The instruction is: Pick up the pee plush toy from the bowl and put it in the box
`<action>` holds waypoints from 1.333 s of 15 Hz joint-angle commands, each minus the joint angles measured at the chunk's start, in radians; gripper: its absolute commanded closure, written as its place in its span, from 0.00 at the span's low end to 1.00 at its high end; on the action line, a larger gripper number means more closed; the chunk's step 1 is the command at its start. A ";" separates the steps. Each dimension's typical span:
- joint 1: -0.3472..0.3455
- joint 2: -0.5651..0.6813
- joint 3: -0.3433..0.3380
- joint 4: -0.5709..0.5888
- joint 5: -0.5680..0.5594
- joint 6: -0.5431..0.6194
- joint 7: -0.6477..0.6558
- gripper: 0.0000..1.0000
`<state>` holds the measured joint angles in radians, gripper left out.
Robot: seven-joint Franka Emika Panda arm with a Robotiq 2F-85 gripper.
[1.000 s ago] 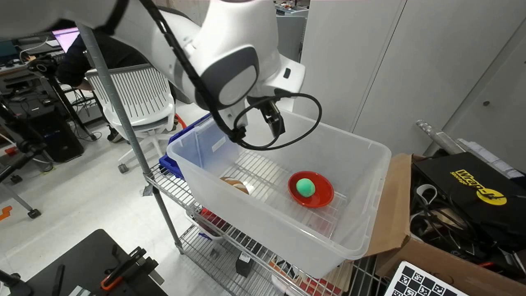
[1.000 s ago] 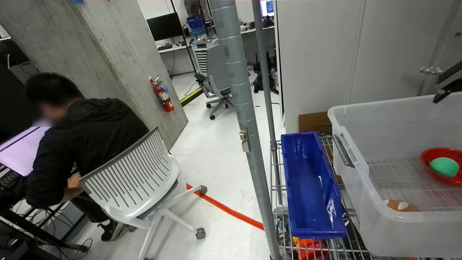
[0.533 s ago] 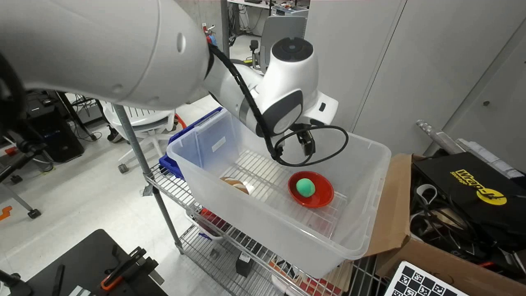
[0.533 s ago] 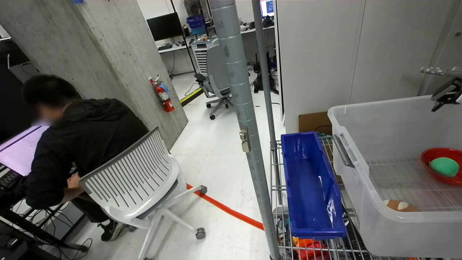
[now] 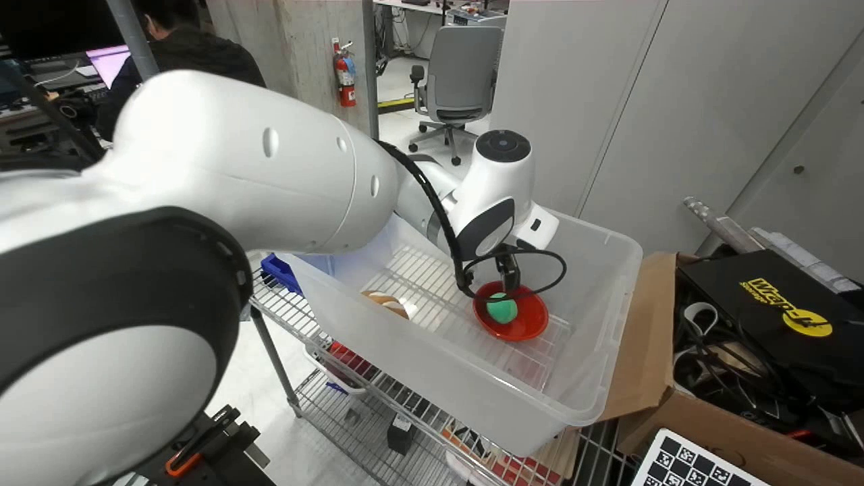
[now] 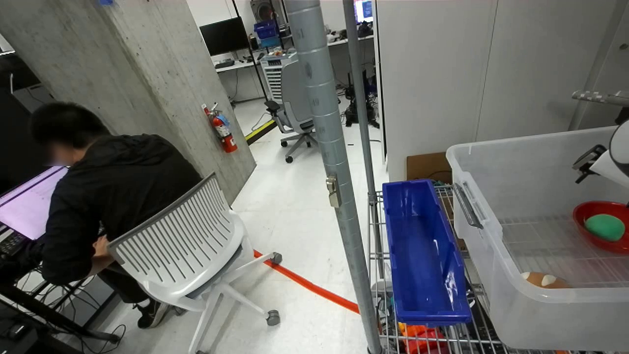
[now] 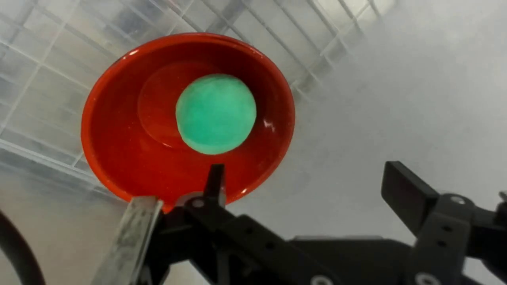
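Pee plush toy x1, lying in bowl x1, upper L-ctr of wrist view; both inside box x1. Gripper x1, set wide, 2 fingers well apart, low in frame; only wrist view shows the pair clearly. Tan-and-white obj. x1: both ext. views, outside wrist frame. Blue bin x1: whole in an ext. view, R of ctr. Open carton x1: in an ext. view, R side, just beside box. Edges: bowl rim near box wall at R in wrist view, contact can't tell; frame-L finger overlaps lower rim, touch can't tell; frame-R finger over bare whitish plastic. Room: bare box floor btwn bowl & tan-and-white obj. in both ext. views.
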<state>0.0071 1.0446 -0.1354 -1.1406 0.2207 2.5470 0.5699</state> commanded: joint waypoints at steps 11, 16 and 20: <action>-0.038 0.251 -0.020 0.342 -0.027 -0.199 0.231 0.35; -0.048 0.288 -0.025 0.398 -0.051 -0.254 0.302 0.73; -0.059 0.296 -0.023 0.430 -0.073 -0.312 0.350 0.98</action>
<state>-0.0392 1.3047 -0.1570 -0.7897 0.1740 2.3027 0.8672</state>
